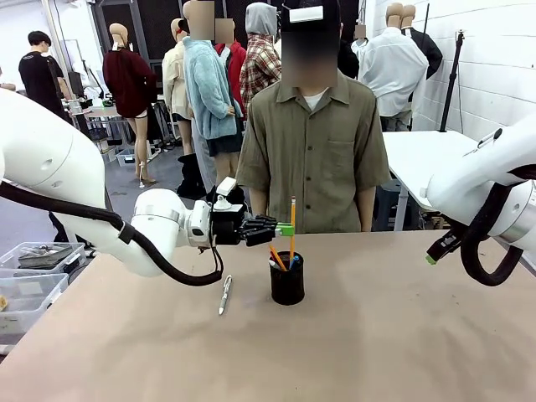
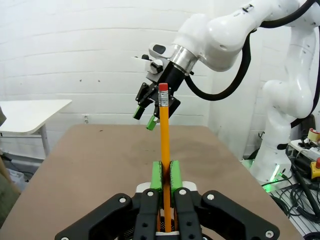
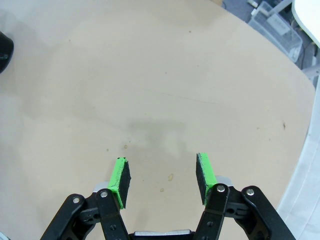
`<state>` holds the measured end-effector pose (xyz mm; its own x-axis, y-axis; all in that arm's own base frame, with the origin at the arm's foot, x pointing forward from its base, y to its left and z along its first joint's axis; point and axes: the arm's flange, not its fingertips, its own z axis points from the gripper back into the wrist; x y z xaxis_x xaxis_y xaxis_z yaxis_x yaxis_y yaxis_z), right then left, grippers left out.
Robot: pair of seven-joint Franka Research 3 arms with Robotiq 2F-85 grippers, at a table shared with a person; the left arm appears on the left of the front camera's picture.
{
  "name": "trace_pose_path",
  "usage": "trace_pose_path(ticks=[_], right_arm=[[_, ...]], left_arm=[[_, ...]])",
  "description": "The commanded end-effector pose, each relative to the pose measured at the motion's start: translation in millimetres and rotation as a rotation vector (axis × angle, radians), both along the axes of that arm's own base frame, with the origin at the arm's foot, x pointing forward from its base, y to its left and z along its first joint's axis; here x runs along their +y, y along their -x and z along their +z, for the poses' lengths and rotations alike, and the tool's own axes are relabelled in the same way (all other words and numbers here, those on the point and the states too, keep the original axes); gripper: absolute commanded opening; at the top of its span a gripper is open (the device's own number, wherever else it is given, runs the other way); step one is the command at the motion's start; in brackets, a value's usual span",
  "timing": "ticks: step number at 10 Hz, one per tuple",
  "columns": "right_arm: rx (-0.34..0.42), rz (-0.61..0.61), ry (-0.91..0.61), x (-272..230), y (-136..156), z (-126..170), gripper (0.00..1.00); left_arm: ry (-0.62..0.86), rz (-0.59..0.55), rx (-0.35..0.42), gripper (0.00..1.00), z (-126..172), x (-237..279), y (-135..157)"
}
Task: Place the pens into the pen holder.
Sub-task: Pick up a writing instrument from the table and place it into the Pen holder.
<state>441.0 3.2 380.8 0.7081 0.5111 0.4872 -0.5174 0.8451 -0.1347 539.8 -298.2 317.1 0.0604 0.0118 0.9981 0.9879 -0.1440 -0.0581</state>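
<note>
Nearly upright, the yellow-orange pencil (image 1: 293, 211) dips its lower end into the black mesh pen holder (image 1: 287, 289), clamped in the left pincer (image 1: 286, 229).
A person (image 1: 311, 151) stands at the tabletop's (image 1: 377, 335) far edge behind the holder. A silver-white pen (image 1: 224, 295) lies flat near its left side, pointing roughly toward the camera. The pencil's long axis is vertical, red eraser uppermost. Other pens (image 1: 276, 257) lean inside the holder. The right pincer (image 1: 431, 258) hangs half-spread and empty, well apart.
</note>
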Motion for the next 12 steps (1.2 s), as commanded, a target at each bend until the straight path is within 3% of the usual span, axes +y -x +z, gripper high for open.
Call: trace_pose_path(ticks=[1, 3, 4, 7, 11, 12], right_arm=[[-0.018, 0.007, -0.011, -1.7, 0.8, -2.0, 0.67], [-0.018, 0.007, -0.011, -1.7, 0.8, -2.0, 0.67], [-0.018, 0.007, -0.011, -1.7, 0.8, -2.0, 0.67], [-0.018, 0.007, -0.011, -1.7, 0.8, -2.0, 0.67], [-0.018, 0.007, -0.011, -1.7, 0.8, -2.0, 0.67], [-0.018, 0.007, -0.011, -1.7, 0.8, -2.0, 0.67]], left_arm=[[-0.031, -0.016, 0.01, 0.32, 2.1, -4.0, -9.4], [-0.026, -0.013, 0.002, 0.72, 4.1, -1.4, -7.2], [-0.019, -0.013, -0.004, 0.87, 6.5, 1.1, -5.5], [0.001, -0.001, -0.024, 0.89, 16.9, 12.8, 0.9], [-0.041, 0.121, -0.153, 0.89, 67.2, 71.7, 30.1], [-0.063, 0.152, -0.157, 0.89, 80.4, 93.2, 37.3]])
